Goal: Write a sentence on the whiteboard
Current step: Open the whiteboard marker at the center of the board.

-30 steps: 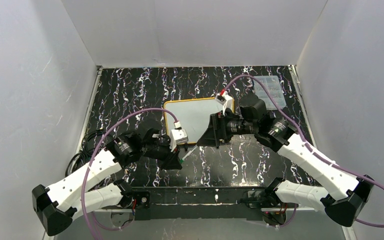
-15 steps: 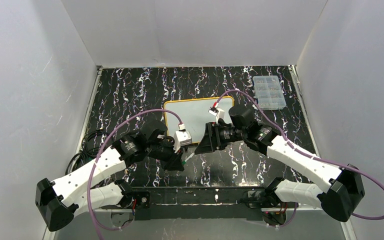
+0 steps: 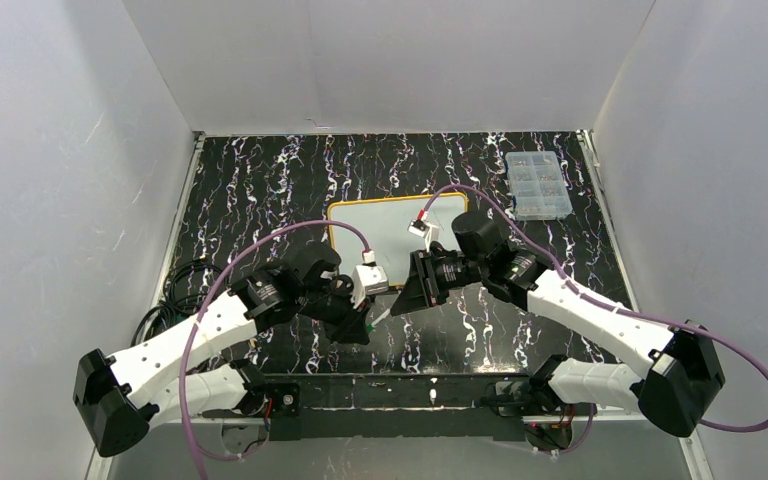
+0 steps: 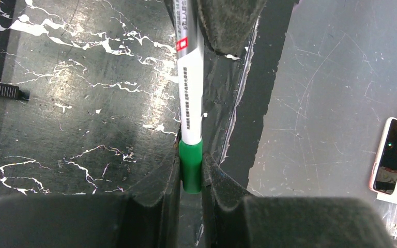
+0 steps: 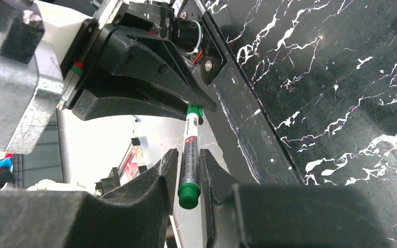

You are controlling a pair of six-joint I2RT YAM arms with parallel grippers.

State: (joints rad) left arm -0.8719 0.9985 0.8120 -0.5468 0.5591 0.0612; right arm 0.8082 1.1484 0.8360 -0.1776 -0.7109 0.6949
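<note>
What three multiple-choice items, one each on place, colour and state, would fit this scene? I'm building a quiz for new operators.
1. Where is the clear box? A far right of the table; B near left corner; C under the left arm.
2. The marker's ends are: A red; B green; C blue.
3. The left gripper is: A open; B shut on the box; C shut on the marker.
A, top view shows it far right; B, wrist views show green; C, it pinches a green end.
</note>
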